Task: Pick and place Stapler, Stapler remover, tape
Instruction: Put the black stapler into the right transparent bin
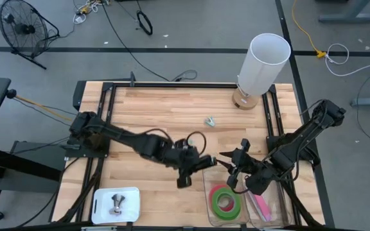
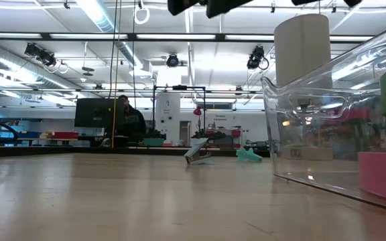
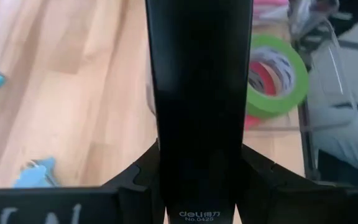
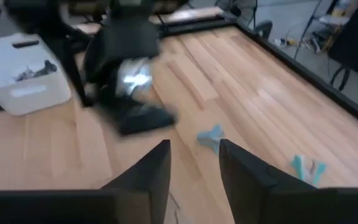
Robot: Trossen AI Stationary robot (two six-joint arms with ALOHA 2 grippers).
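Gripping the black stapler (image 3: 197, 106), left gripper (image 1: 186, 168) clamped beside the clear bin (image 1: 209, 212) holding green tape (image 1: 224, 199), right gripper (image 1: 231, 165) empty, fingers parted, nearby.

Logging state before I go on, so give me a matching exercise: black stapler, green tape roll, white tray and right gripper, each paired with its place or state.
Things:
1. black stapler
2. green tape roll
3. white tray
4. right gripper

Places or states:
A. open, holding nothing
B. lying in the clear bin
C. at the table's edge on the left arm's side
D. clamped in the left gripper

Pairs: 1-D, 2-B, 3-C, 4-A
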